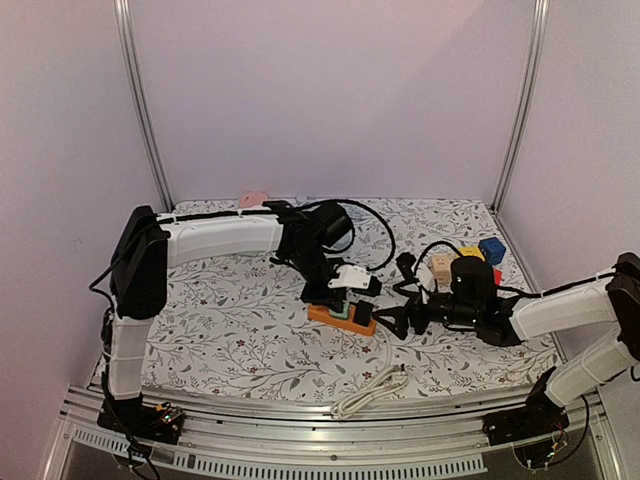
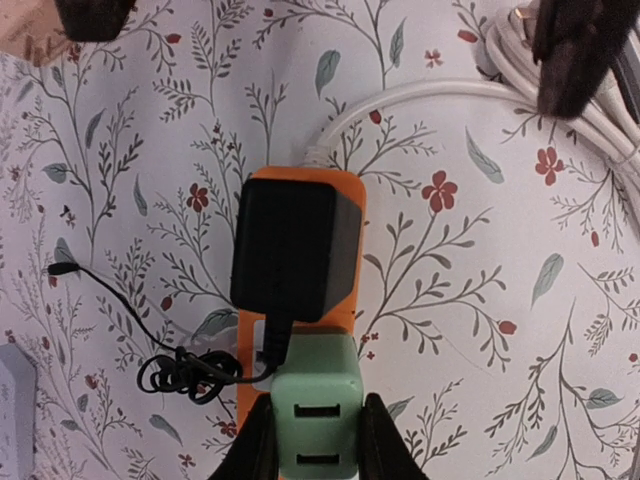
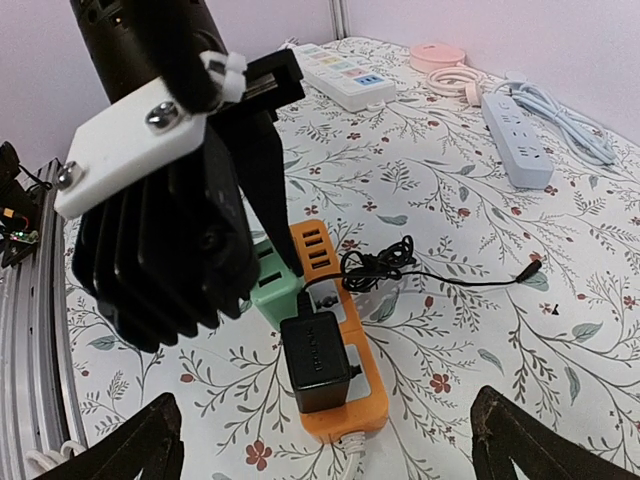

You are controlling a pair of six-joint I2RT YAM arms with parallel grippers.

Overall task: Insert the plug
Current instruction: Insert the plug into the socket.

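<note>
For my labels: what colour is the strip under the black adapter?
Orange strip; best in left wrist view.

Pale lilac walls (image 1: 320,90), floral tablecloth (image 1: 230,330); alu frame (image 1: 142,100)

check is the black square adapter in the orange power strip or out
In: the black square adapter sits flush on the orange power strip, no prongs showing.

desk (image 2: 480,300): matt cover, looks like cloth, printed with leaves | power strip (image 2: 300,182): smooth orange plastic, faint sheen | adapter (image 2: 290,250): matt black plastic | green plug (image 2: 315,400): smooth pale plastic, satin | cable (image 2: 420,95): white, smooth plastic sheath | frame rail (image 1: 250,425): bare grey metal, ribbed
</note>
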